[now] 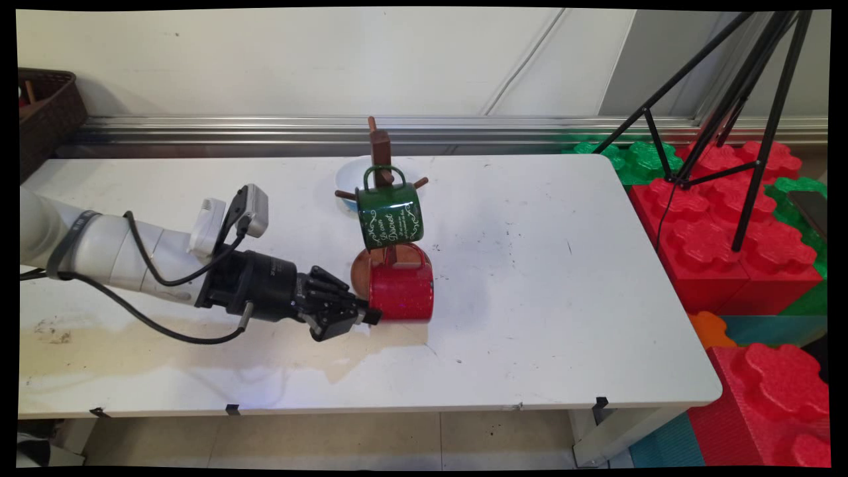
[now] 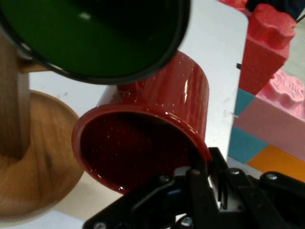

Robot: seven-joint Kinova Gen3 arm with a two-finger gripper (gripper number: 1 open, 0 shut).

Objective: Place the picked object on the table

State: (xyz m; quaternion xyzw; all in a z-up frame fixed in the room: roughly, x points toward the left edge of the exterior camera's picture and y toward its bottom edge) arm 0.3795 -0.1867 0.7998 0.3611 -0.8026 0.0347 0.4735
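A red speckled mug (image 1: 404, 285) (image 2: 162, 109) is held sideways in the air in front of the round base of a wooden mug tree (image 1: 381, 149) (image 2: 38, 167), with its handle up and its mouth towards the arm. My gripper (image 1: 370, 317) (image 2: 202, 169) reaches in low from the left and is shut on the mug's rim, one finger inside and one outside. Just above the red mug, a dark green mug (image 1: 389, 217) (image 2: 95, 33) with white lettering hangs by its handle from a peg.
A white and blue bowl (image 1: 348, 179) sits behind the mug tree. A dark wicker basket (image 1: 46, 112) stands at the back left. Off the table's right edge are large red and green foam blocks (image 1: 715, 225) and a black tripod (image 1: 735, 119).
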